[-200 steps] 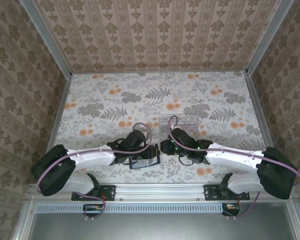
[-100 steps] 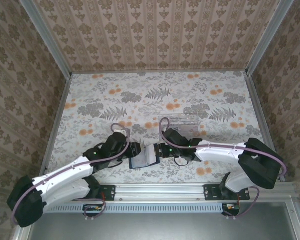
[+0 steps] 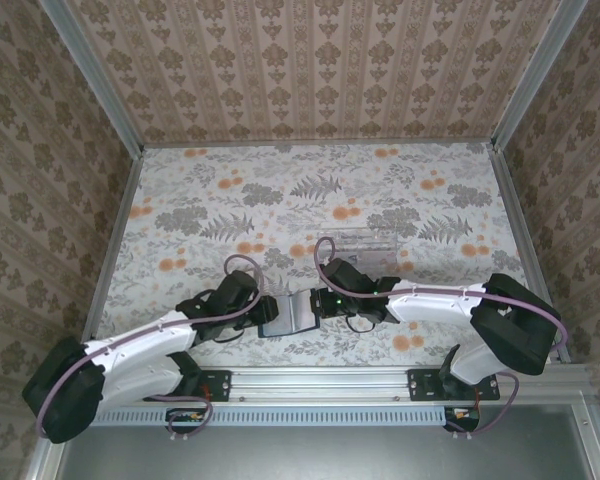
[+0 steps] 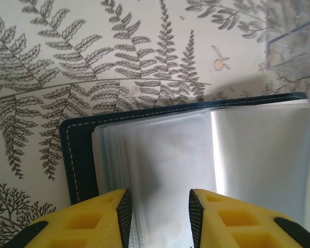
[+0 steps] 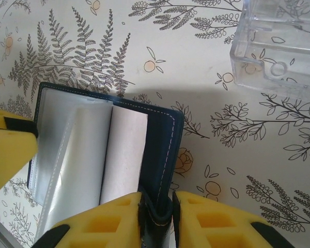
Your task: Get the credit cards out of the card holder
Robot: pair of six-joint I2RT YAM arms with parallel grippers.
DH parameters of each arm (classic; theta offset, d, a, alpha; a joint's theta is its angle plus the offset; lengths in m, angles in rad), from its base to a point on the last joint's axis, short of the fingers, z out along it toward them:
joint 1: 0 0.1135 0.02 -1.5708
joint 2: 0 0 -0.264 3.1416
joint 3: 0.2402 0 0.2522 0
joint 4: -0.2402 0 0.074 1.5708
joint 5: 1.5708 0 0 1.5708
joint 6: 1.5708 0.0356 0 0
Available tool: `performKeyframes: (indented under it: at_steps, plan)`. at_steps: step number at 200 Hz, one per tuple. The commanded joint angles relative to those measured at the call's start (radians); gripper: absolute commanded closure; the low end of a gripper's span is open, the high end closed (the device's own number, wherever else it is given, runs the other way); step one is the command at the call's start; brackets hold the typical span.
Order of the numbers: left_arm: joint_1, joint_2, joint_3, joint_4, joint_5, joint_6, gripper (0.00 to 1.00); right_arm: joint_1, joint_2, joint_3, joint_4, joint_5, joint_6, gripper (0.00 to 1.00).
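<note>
The card holder (image 3: 290,316) lies open near the near edge of the table (image 3: 400,190), midway along.
To steady it, the right claw (image 5: 156,206) is clenched on its navy cover; the left claw (image 4: 157,206) straddles the clear sleeves (image 4: 170,155), grip unclear; a pale credit card (image 5: 125,150) sits inside.

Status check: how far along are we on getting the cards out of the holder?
Done: the dark navy bifold card holder is opened flat. In hand: the right tool pinches its navy cover; the left tool, jaws apart, sits over the clear plastic sleeves. Left: pulling the cards; a pale whitish card seems still sleeved.
</note>
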Motion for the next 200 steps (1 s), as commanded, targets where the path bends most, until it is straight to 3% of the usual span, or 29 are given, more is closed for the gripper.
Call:
performKeyframes:
  at_steps: [1, 142, 165, 174, 187, 200]
  plan:
    - [0.005, 0.033, 0.007, 0.021, 0.016, -0.013, 0.63, 0.007, 0.004, 0.018, 0.006, -0.012, 0.005, 0.75]
    - [-0.031, 0.060, 0.016, 0.170, 0.083, -0.001, 0.59, 0.010, 0.013, 0.009, 0.016, -0.009, 0.012, 0.75]
    - [-0.045, 0.074, 0.038, 0.169, 0.079, 0.011, 0.48, 0.010, 0.006, 0.007, 0.013, 0.000, 0.012, 0.74]
    - [-0.048, 0.082, 0.042, 0.170, 0.079, 0.014, 0.37, 0.010, 0.003, 0.006, 0.010, 0.003, 0.012, 0.73]
    - [-0.050, 0.095, 0.045, 0.180, 0.083, 0.017, 0.34, 0.010, -0.001, 0.004, 0.008, 0.006, 0.011, 0.72]
    - [-0.054, 0.104, 0.044, 0.191, 0.089, 0.016, 0.24, 0.010, -0.005, 0.003, 0.005, 0.008, 0.012, 0.71]
